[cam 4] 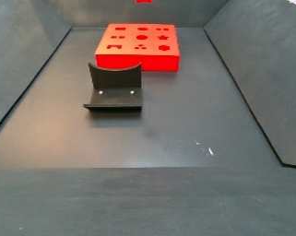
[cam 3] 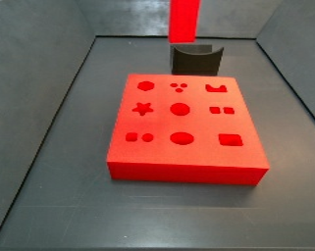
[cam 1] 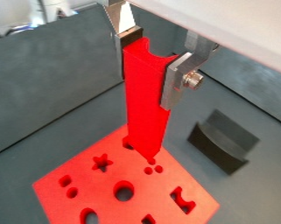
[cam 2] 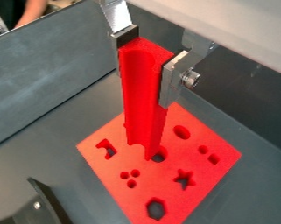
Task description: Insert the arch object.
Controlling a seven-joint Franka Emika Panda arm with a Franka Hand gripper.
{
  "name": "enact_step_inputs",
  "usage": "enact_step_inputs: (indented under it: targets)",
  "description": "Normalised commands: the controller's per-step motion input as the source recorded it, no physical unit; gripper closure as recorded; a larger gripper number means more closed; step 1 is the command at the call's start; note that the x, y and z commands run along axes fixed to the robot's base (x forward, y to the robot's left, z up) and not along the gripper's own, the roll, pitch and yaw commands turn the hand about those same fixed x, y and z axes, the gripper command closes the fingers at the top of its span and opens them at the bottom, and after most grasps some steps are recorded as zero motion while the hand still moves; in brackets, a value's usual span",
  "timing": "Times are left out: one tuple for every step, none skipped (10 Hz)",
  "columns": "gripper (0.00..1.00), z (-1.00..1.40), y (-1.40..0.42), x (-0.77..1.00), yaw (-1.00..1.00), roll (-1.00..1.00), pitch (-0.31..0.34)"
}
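Left side: In a side view you see the grey wall and the dark floor [cam 3: 68, 196] next to the red board.
Gripper: Your gripper [cam 1: 152, 54] shows in both wrist views [cam 2: 149, 54], up above the red board. You see it in the wrist views only.
Fingers: You can see two flat silver plates, one finger [cam 1: 180, 80] on each side of the bar. The same plate shows in the other wrist picture too [cam 2: 175, 79].
Jaws: They are squeezed tight on the arch object, holding it by its top end.
Arch object: Your long red bar [cam 1: 146, 101] sits right between the two plates and hangs straight down from them [cam 2: 140, 101]. Most of it sticks out below the fingers. In a side view you see a bit of it at the top, hanging in the air above the board.
Low end of the bar: In the wrist views it is over the holes in the board. It does not touch the board.
Red board: It lies flat on the floor [cam 3: 186, 132] and has many shaped holes. It is far back in a side view [cam 4: 137, 46].
Fixture: The dark bracket stands on the floor just behind the board [cam 3: 196, 57], apart from the board in a side view [cam 4: 114, 88].
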Motion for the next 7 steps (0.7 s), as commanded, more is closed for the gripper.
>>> enact_step_inputs:
  targets:
    - [1.0,-0.22,0.21,0.8,-0.42,0.0,-0.119]
    - [1.0,-0.25,0.19,0.82,-0.38,0.0,-0.134]
    - [1.0,-0.25,0.16,0.83,-0.36,0.0,-0.143]
    - [1.0,-0.25,0.14,0.85,-0.33,0.0,-0.154]
    - [1.0,-0.27,0.12,0.88,-0.29,0.01,-0.166]
    - [1.0,-0.28,0.12,0.9,-0.25,0.02,-0.18]
    - [1.0,-0.29,0.1,0.89,-0.22,0.03,-0.181]
